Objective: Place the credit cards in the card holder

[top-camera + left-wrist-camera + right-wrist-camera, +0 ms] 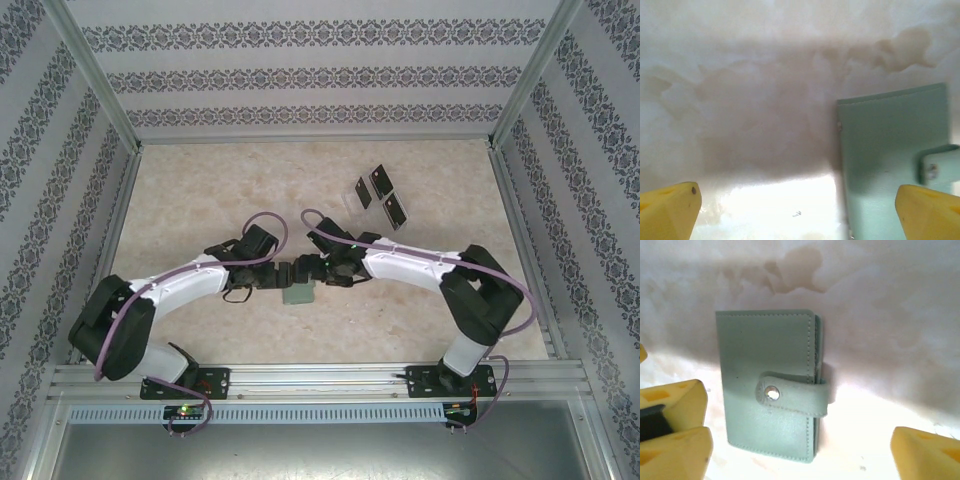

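Can't read anything on the three black credit cards point(381, 194). Each has a faint light mark, but it's too small in the top view to make out. They lie in a loose cluster far out on the table point(200, 200), right of centre and just beyond the right arm. The card holder point(770, 385) is a plain grey-green thing with a stitched edge. Its strap point(795, 396) is wrapped round the open side and fastened with a small metal snap point(772, 393) that has no lettering I can see. It lies flat and closed on the table, near the middle, right where the two arms meet point(298, 296). The right tool point(800, 445) is spread wide, one yellow finger at each side of its wrist view, gripping nothing. The holder sits just ahead of the gap and isn't touching either finger. The left tool point(800, 210) is wide open too and holds nothing, with bare marbled table between its fingers. In its own view the holder point(890, 150) is off to the right, its near corner close to the right-hand pad point(930, 212) – can't tell if they actually touch.
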{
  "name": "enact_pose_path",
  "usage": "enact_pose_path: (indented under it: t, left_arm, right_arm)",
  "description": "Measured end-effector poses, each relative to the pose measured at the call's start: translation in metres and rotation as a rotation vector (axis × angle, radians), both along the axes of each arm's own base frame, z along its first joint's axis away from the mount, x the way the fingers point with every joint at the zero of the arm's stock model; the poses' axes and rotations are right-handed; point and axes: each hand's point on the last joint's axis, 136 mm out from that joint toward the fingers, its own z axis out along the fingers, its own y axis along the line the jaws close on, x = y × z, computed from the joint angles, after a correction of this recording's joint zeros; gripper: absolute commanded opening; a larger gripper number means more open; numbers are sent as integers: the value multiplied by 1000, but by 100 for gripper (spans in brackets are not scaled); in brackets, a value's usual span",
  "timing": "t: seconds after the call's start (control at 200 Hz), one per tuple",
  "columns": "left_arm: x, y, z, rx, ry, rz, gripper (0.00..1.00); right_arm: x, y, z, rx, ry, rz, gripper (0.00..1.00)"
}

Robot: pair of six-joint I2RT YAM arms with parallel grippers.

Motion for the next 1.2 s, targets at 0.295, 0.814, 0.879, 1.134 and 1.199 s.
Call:
enact_pose_path:
  t: [0.295, 0.814, 0.879, 1.134, 1.199]
  left_arm:
    - [34, 22, 70, -33, -169, 90, 100]
    - [74, 153, 171, 209, -600, 321, 100]
    - [69, 166, 170, 269, -665, 321, 100]
    - [63, 205, 115, 435, -715, 316, 100]
    - [62, 211, 100, 462, -701, 312, 100]
  right_arm:
    - [3, -8, 91, 145, -190, 1, 98]
    - [75, -245, 204, -124, -724, -588, 98]
    - [75, -280, 196, -226, -782, -658, 98]
    - [84, -363, 106, -580, -734, -745, 98]
    - [86, -370, 83, -624, -705, -724, 98]
